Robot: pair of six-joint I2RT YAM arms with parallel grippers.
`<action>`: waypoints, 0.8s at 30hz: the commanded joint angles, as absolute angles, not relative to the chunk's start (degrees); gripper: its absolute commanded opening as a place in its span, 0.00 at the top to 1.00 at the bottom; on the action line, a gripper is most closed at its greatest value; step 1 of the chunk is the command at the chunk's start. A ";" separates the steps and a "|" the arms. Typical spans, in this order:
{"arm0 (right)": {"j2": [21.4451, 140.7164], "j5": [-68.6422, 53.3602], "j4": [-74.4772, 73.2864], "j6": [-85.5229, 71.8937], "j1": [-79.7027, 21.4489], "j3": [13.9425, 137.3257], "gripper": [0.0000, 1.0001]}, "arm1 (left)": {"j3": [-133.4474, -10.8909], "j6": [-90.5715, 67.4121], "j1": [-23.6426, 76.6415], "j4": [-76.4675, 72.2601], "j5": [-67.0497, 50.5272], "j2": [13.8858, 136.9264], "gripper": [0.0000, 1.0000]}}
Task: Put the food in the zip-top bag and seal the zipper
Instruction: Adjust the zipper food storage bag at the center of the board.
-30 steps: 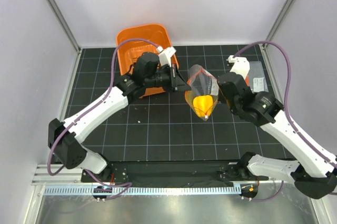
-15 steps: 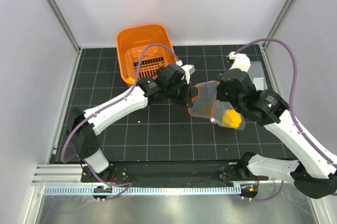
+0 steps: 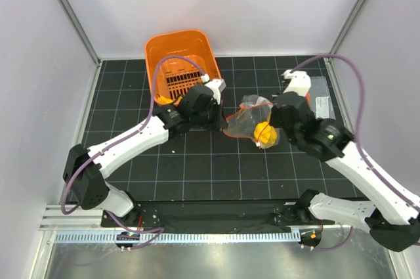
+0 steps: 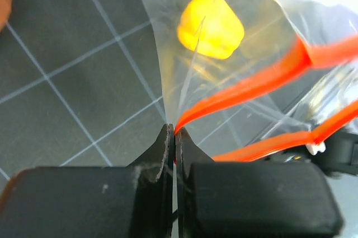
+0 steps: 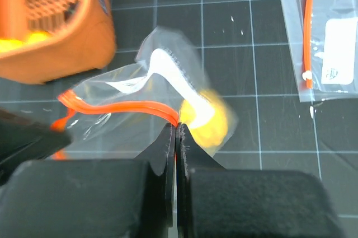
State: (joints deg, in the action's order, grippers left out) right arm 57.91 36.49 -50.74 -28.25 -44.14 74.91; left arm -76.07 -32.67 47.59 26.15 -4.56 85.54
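As left gripper (image 4: 172, 129) and right gripper (image 5: 176, 126) pinch it, the zipper (image 4: 251, 84) bows.

Nothing I can read here: the white label (image 5: 339, 50) on the spare pouch (image 5: 293, 53), right of the orange basket (image 5: 56, 53), carries only a blurred mark.

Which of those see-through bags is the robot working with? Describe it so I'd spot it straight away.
Start at the orange basket at the back of the black gridded mat. Just to its right, mid-mat, is the zip-top bag, crumpled and clear with a red-orange zipper. Unlike the flat, white-labelled pouch by the right wall, it has yellow food inside.
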 commanded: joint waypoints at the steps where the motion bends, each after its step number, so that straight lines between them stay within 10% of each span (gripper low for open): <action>1: 59.86 39.55 -42.56 -24.79 -44.03 67.01 0.98 | -71.55 -31.11 47.37 19.43 -2.90 83.68 0.98; 4: 56.71 39.29 -34.12 -22.51 -44.03 59.45 0.60 | -67.42 -30.32 47.37 16.01 -1.50 80.70 0.99; 9: 52.83 37.44 -30.33 -22.76 -44.03 55.38 0.41 | -64.34 -30.76 47.20 13.54 -1.14 78.05 1.00; 20: 53.17 27.79 -25.93 -21.80 -44.03 52.73 0.46 | -63.90 -31.55 47.20 12.74 -2.99 78.93 1.00; 24: 55.63 26.80 -26.27 -22.41 -43.95 53.70 0.67 | -63.81 -31.38 47.20 12.74 -2.29 78.40 1.00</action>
State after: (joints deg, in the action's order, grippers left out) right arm 54.37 28.88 -29.02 -22.35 -44.14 52.80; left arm -63.81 -31.97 47.48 16.03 -2.61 79.44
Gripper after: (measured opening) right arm 0.378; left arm 0.011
